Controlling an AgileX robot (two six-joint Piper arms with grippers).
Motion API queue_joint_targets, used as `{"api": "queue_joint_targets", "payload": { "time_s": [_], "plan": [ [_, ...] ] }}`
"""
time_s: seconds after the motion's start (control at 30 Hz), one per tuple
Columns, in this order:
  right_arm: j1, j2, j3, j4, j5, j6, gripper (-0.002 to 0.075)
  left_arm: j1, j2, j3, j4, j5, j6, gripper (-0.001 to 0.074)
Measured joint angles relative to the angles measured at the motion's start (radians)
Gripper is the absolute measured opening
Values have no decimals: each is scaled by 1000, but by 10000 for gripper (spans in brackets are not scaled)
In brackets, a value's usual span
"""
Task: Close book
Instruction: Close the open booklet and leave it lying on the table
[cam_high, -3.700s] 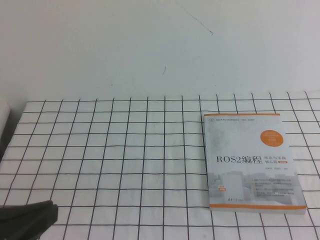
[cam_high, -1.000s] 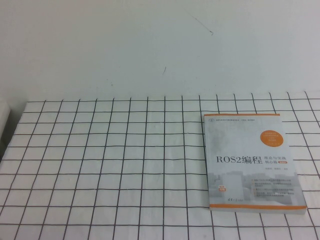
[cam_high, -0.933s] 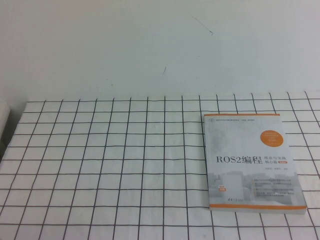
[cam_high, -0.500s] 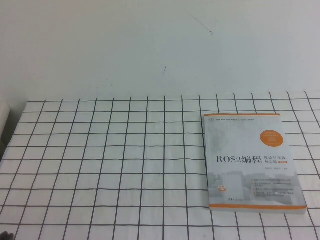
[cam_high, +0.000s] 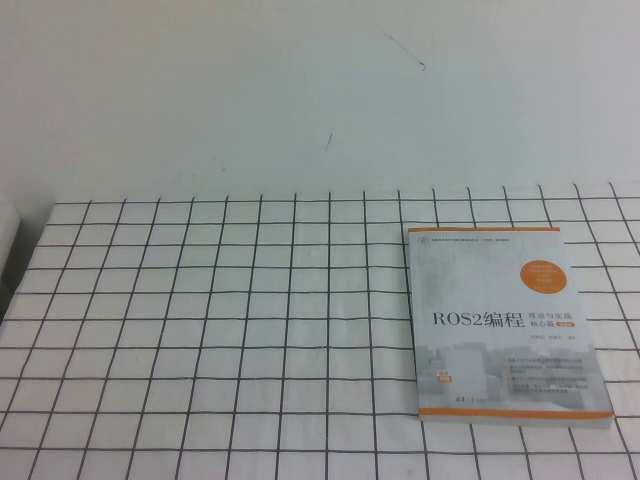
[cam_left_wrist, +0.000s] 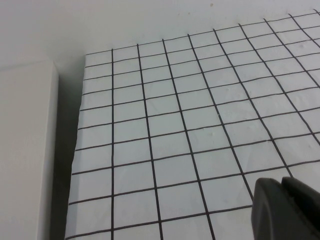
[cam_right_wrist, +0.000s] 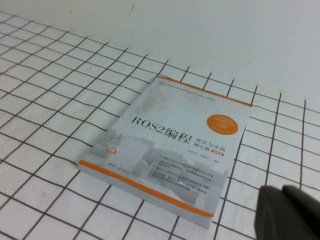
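Book: the book (cam_high: 505, 325) lies flat on the table, at about 4 o'clock from the table's middle in the high view, with its front cover up and its title readable from the robot's side.
Cover: it sits level on the pages with no leaf lifted (cam_right_wrist: 170, 150), so I judge the book already closed.
Why it lies so: a closing sweep would press the cover down flat like this. The edges run square with the grid lines, which suggests it was set down with care.
Table: the table (cam_high: 200, 300) wears a white cloth ruled in black squares. The stretch from 9 o'clock to 6 o'clock holds nothing else.
Right end effector: the right end effector (cam_right_wrist: 287, 212) shows only as a dark tip in its wrist view, apart from the book and near one of its lower corners. I cannot tell whether it is released or clenched, and it holds nothing that shows.
Left end effector: the left end effector (cam_left_wrist: 286, 210) hangs above bare cloth toward the table's 9 o'clock edge, well apart from the book. Its state cannot be told either.
High view: neither arm reaches into it, which reads as both being parked clear.
Beyond: a plain wall (cam_high: 300, 90) stands at 12 o'clock, and a pale block (cam_left_wrist: 25, 150) sits just off the table's left edge.
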Motion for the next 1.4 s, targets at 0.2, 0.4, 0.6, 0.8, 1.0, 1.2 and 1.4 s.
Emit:
{"api": "queue_joint_targets", "payload": {
  "time_s": [0.2, 0.4, 0.6, 0.8, 1.0, 1.2, 1.4],
  "plan": [
    [0, 0, 0, 0, 0, 0, -3, 1, 0, 6, -6, 16, 0, -4],
    [0, 0, 0, 0, 0, 0, -3, 2, 0, 6, -7, 36, 0, -4],
    [0, 0, 0, 0, 0, 0, -3, 2, 0, 6, -7, 38, 0, -4],
    [0, 0, 0, 0, 0, 0, -3, 2, 0, 9, 28, 40, 125, -4],
    [0, 0, 0, 0, 0, 0, -3, 2, -14, 11, 39, 35, 220, -4],
    [0, 0, 0, 0, 0, 0, -3, 2, -69, 95, 4, -153, 207, -4],
    [0, 0, 0, 0, 0, 0, -3, 2, -135, 184, -14, -341, 21, -4]
  ]
}}
